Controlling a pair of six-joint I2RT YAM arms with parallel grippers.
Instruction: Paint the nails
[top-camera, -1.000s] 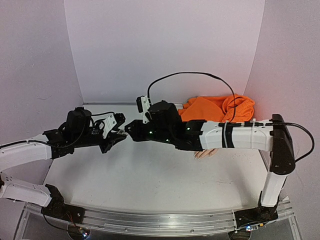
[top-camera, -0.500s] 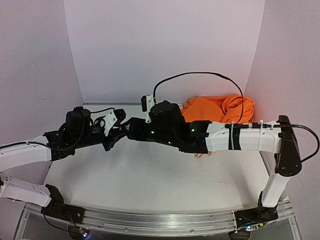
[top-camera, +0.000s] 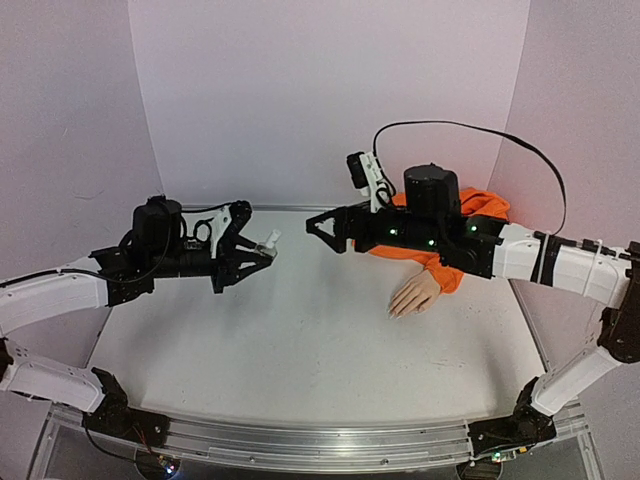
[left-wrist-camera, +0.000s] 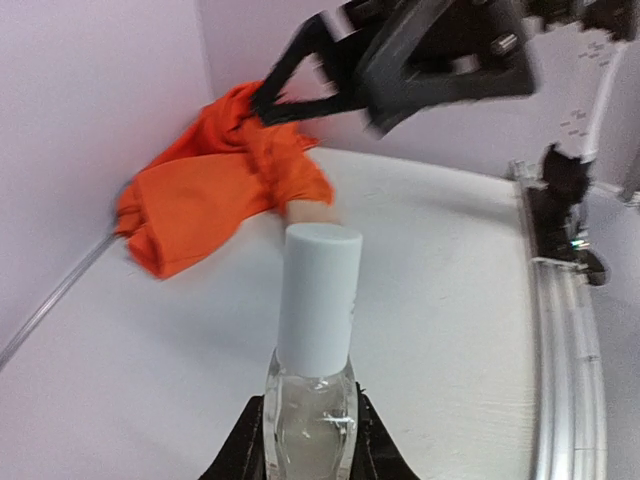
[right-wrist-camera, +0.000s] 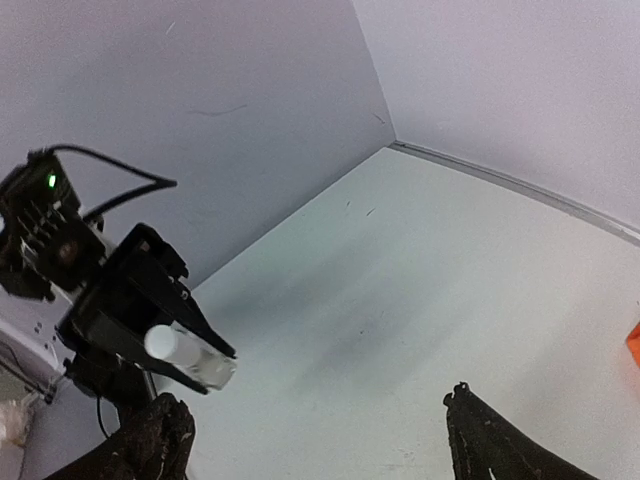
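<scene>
Your left pincer (top-camera: 258, 252) grips the clear bottle (left-wrist-camera: 310, 420) above the table (top-camera: 300, 350). Align your open right pincer (top-camera: 325, 232) squarely on its white cap (left-wrist-camera: 318, 300). The nails (top-camera: 397, 312) lie right, on the mannequin hand (top-camera: 418, 292).

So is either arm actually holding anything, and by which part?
The left end effector grips the small clear bottle by its glass body, white cap free. The right end effector is open and empty.
</scene>
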